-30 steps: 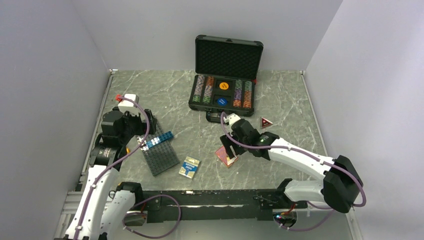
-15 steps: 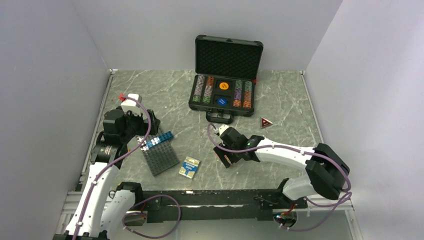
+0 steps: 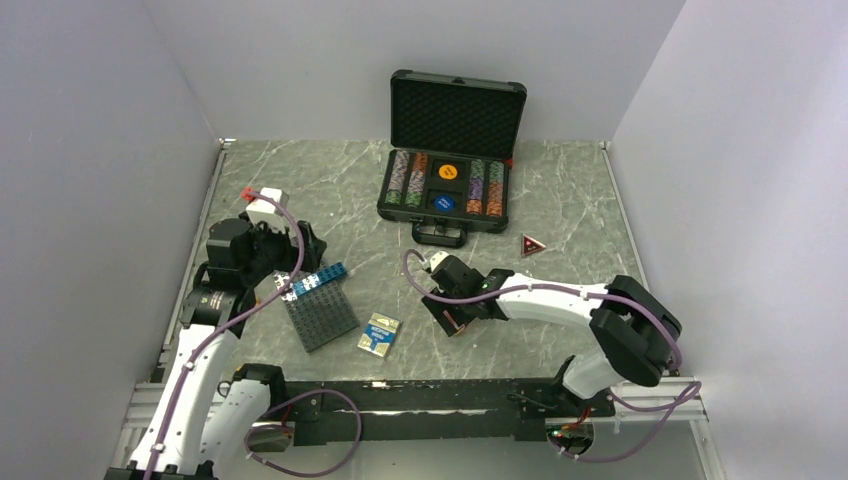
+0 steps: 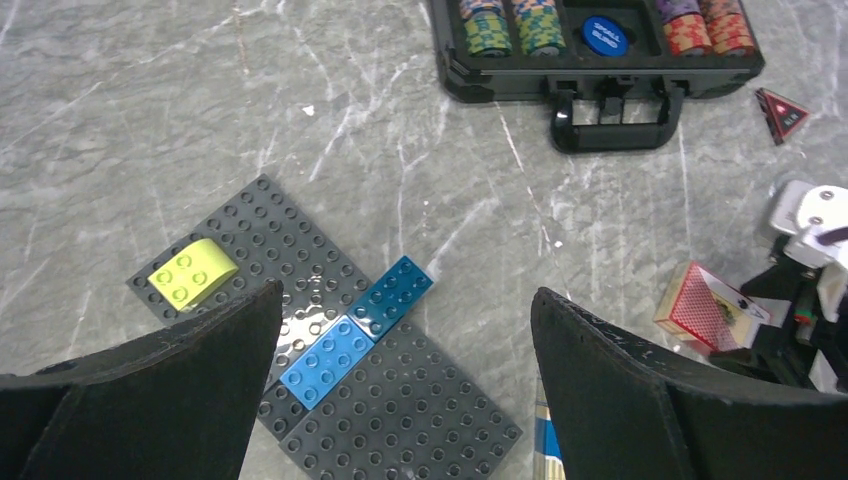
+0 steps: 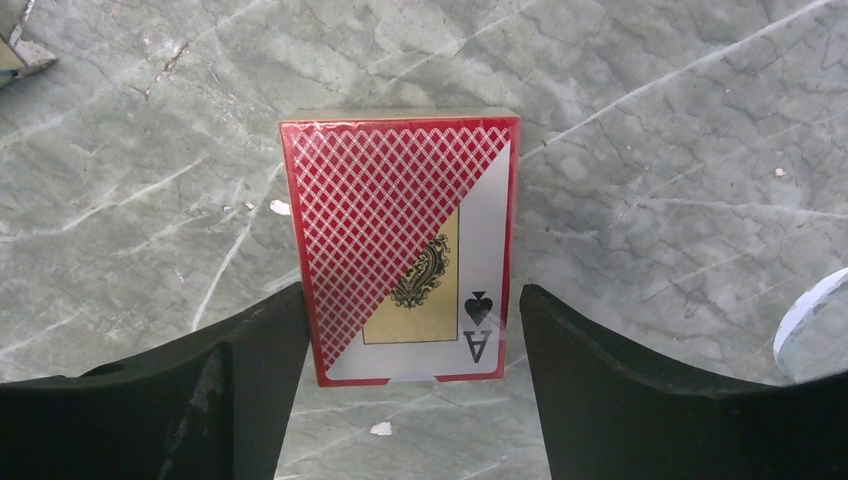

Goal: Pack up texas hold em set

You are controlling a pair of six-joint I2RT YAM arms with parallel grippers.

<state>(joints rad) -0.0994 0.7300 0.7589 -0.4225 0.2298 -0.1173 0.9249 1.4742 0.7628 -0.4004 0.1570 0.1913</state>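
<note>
The right gripper, jaws apart, straddles the red card deck lying before the case. Best to centre it, close on the long edges, then lift level.

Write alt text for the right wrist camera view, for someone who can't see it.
A red card deck showing the ace of spades sits close between the right gripper's two black fingers, over a grey marble table. They are not squeezing it.
</note>
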